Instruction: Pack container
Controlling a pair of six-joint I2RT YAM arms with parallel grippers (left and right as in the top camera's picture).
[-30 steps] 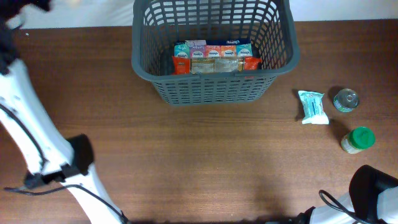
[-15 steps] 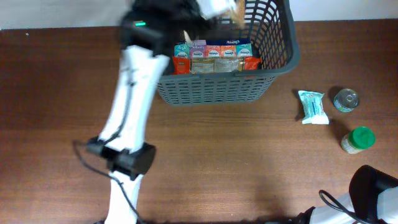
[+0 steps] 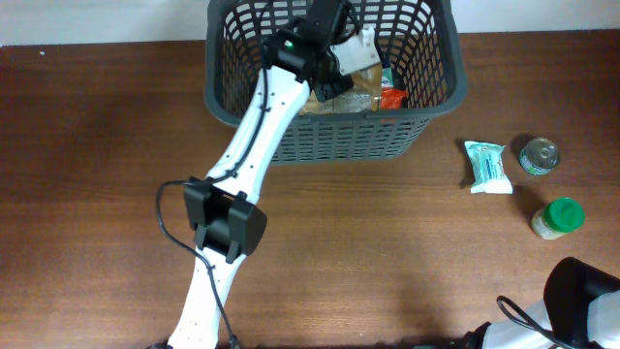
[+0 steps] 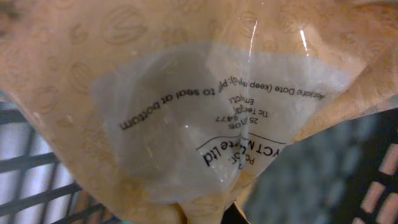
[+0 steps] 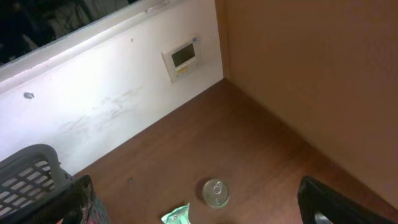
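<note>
The dark grey lattice basket (image 3: 334, 145) stands at the back middle of the table; its rim also shows in the right wrist view (image 5: 31, 171). My left gripper (image 3: 351, 50) reaches over the basket's inside and is shut on a tan bag with a clear window (image 3: 360, 56). That bag (image 4: 186, 106) fills the left wrist view and hides the jaws (image 4: 211, 214). Orange and teal packets (image 3: 390, 97) lie in the basket under it. My right gripper (image 5: 196, 208) is open and empty, high at the table's front right corner (image 3: 581, 301).
To the right of the basket lie a teal packet (image 3: 487, 166), a small round can (image 3: 539, 155) and a green-lidded jar (image 3: 557, 217). The can (image 5: 215, 192) and packet (image 5: 177, 216) show in the right wrist view. A white wall runs behind the table.
My left arm has swung from the table's left side across to the basket, carrying the tan bag, and now holds it over the basket's inside. The right arm has not moved.
</note>
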